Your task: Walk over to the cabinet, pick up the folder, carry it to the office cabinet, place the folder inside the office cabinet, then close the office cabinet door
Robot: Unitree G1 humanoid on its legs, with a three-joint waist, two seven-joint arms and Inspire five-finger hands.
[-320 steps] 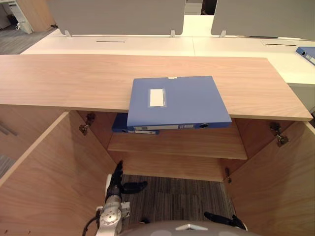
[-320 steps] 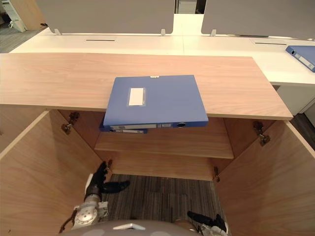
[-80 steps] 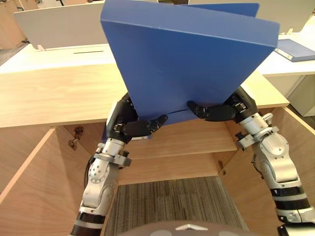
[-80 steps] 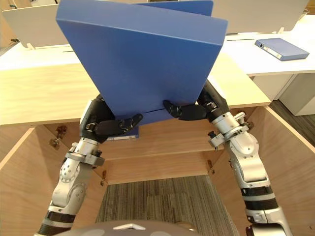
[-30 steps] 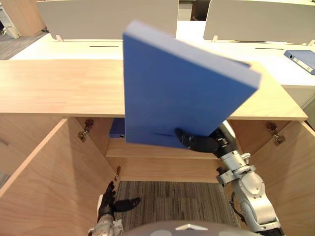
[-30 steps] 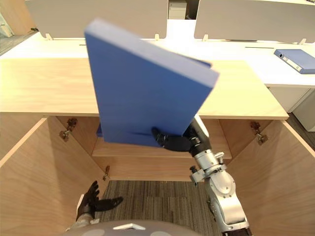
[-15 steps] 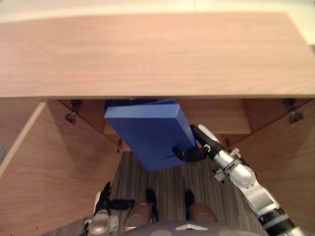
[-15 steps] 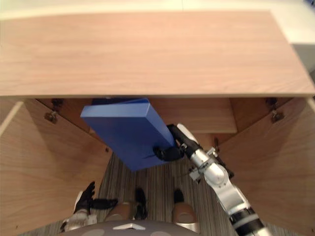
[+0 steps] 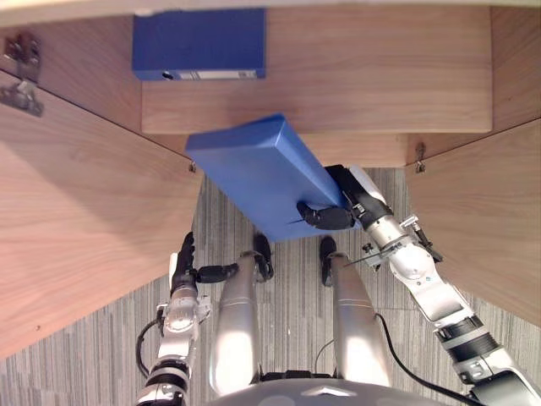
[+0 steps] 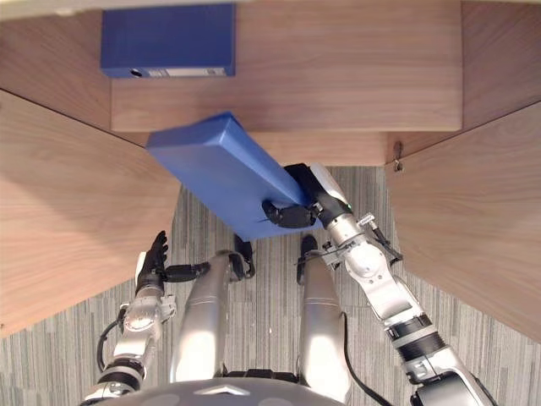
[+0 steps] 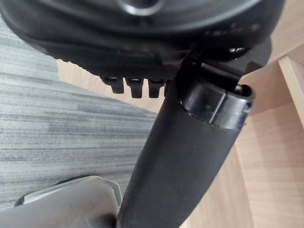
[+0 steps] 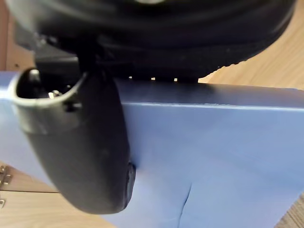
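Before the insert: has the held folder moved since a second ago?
Yes. The folder, pinched in the right hand, has dropped and tipped flatter; its far end now reaches the shelf's front edge, short of the second folder.

Arms silver-grey metal, rounded jointed segments w/ a black band each: L arm (image 9: 179, 313), R arm (image 9: 416, 271). L hand (image 9: 183, 260) & R hand (image 9: 324, 216) matte black; thumbs thick, smooth, round-tipped, ridged black housing behind.
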